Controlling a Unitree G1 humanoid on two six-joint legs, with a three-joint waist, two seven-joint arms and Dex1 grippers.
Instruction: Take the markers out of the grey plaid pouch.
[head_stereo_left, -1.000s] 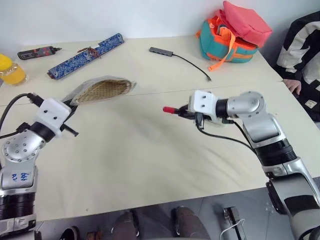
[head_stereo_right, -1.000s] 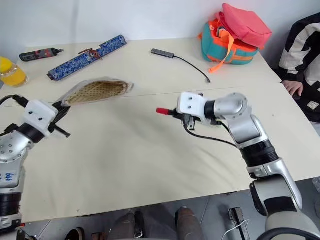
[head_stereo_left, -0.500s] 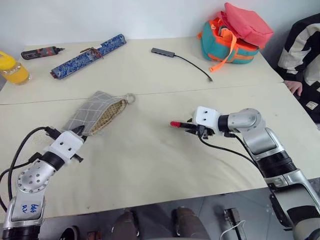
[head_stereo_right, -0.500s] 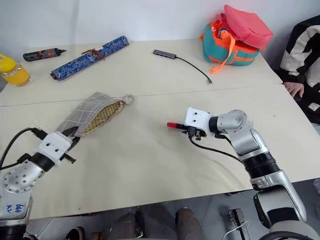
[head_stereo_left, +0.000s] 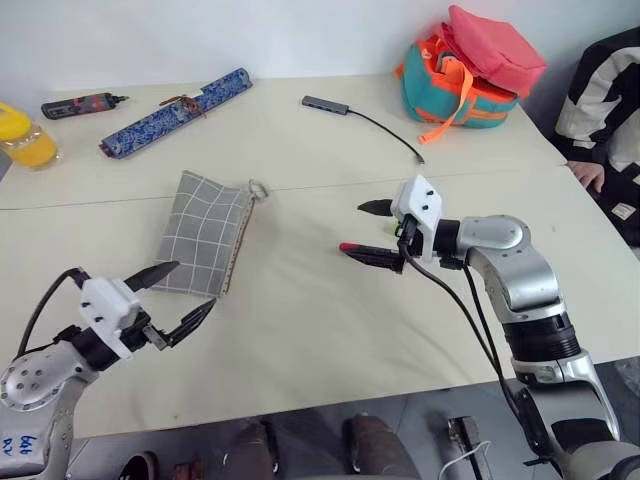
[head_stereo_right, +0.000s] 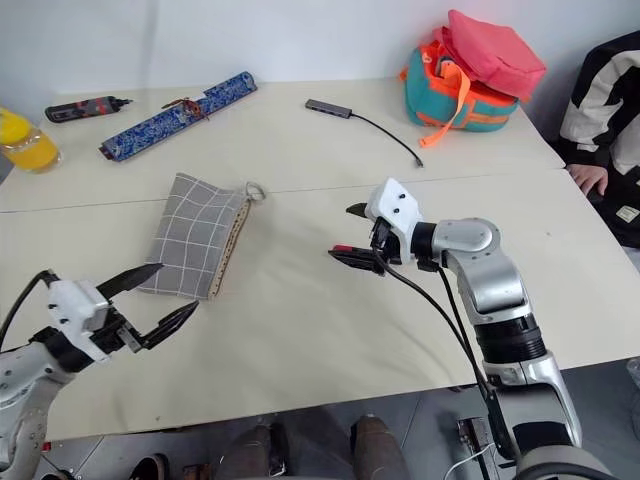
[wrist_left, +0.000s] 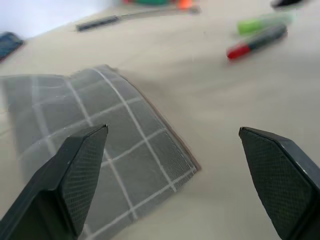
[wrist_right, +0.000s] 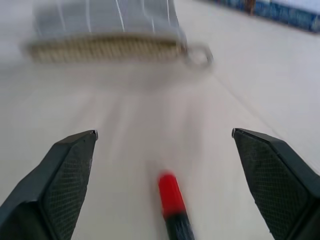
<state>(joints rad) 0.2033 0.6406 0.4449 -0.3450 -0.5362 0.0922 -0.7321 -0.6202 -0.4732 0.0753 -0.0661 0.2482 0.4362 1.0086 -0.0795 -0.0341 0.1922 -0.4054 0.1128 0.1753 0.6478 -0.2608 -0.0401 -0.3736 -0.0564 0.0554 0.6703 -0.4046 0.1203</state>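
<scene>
The grey plaid pouch (head_stereo_left: 207, 232) lies flat on the table with its metal ring (head_stereo_left: 258, 187) at the far corner; the left wrist view shows it as the pouch (wrist_left: 100, 150) too. My left gripper (head_stereo_left: 195, 284) stands open just before its near end, holding nothing. A dark marker with a red end (head_stereo_left: 350, 247) lies between the spread fingers of my open right gripper (head_stereo_left: 365, 232), ungripped; it shows as the marker (wrist_right: 172, 197) in the right wrist view. A green marker (wrist_left: 262, 22) lies beside it.
A long blue patterned roll (head_stereo_left: 175, 112), a black-and-red tool (head_stereo_left: 75, 104) and an orange bottle (head_stereo_left: 25, 140) sit at the far left. A grey adapter with its cable (head_stereo_left: 322, 101) is at the far centre and a teal-and-orange bag (head_stereo_left: 465, 70) at the far right. A person (head_stereo_left: 610, 100) sits beyond the right edge.
My left gripper opened and drew back, and the pouch it held up now lies flat. My right gripper opened and released the red-ended marker.
</scene>
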